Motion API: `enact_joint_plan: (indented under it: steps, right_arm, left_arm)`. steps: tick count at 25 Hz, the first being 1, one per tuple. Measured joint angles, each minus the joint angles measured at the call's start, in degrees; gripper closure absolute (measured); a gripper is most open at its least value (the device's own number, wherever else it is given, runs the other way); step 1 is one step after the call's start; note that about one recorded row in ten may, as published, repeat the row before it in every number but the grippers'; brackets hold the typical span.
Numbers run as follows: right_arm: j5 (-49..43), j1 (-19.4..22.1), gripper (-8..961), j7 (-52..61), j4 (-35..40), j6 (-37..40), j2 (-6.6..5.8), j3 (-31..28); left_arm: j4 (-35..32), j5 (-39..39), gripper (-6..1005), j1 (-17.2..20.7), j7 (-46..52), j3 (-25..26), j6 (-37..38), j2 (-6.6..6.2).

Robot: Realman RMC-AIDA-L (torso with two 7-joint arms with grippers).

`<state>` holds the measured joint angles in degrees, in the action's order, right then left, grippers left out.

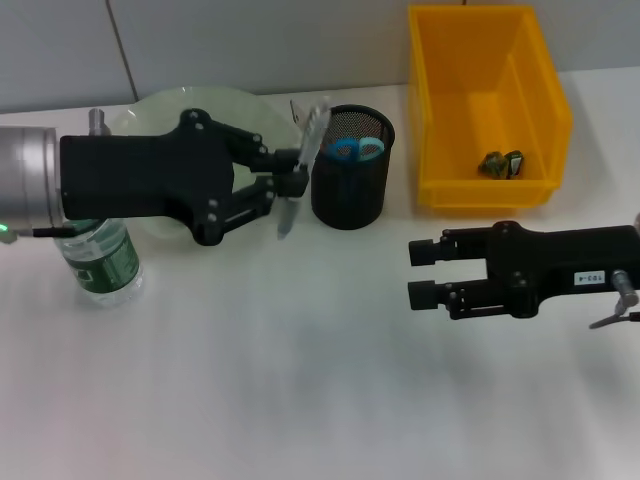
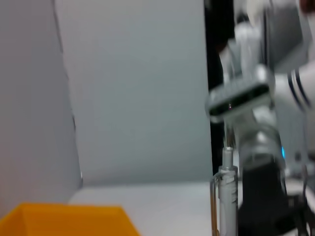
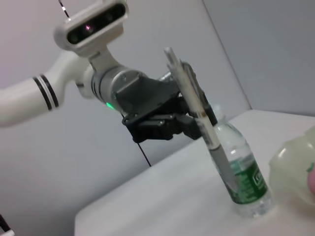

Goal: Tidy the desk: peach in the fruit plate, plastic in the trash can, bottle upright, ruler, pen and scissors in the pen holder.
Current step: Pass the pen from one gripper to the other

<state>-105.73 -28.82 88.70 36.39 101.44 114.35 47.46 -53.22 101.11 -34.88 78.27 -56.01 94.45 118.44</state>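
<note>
Almost done: the bottle (image 1: 100, 262) stands up at nine o'clock, scissors (image 1: 357, 149) sit in the pen holder (image 1: 350, 180), and plastic (image 1: 502, 163) lies in the trash can (image 1: 485, 105). The left gripper (image 1: 297, 178) pinches the pen (image 1: 303, 165) beside the holder. The right gripper (image 1: 425, 272) waits at four o'clock, fingers apart. Nothing blocks the holder.

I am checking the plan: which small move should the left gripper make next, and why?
Probably carry the pen sideways over the mesh pen holder. The left gripper holds it raised, just beside the holder's rim, not above the opening, where scissors already stand.
</note>
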Motion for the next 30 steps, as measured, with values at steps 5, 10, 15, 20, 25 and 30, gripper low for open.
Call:
enact_joint_plan:
  steps: [5,10,15,20,25,30]
  right_arm:
    - [0.0,0.6,260,-1.8,-0.6,3.6,-0.05,-4.1]
    - [0.0,1.8,261,-2.3,-0.7,5.3,-0.29,-6.5]
    - [-0.2,2.3,261,-2.3,-0.7,5.4,-0.35,-7.1]
    - [0.0,2.3,262,-3.9,0.0,6.5,-0.2,-7.6]
    - [0.1,1.4,262,-4.5,2.8,7.9,0.14,-8.0]
    - [0.8,0.8,263,-4.8,5.0,8.5,0.29,-8.4]
  left_arm:
    - [2.1,-7.2,854,2.5,1.9,-0.6,-0.1,0.37]
    - [7.7,-12.8,854,3.8,0.7,-1.7,-1.3,0.41]
    - [13.9,-15.6,855,3.9,-2.7,-2.9,-2.1,0.55]
    - [17.8,-16.6,855,4.0,-5.3,-4.1,-2.4,0.58]
    - [21.8,-17.4,855,3.5,-9.1,-6.4,-2.5,0.68]
    - [25.5,-20.0,855,3.2,-13.6,-10.0,-3.7,0.69]
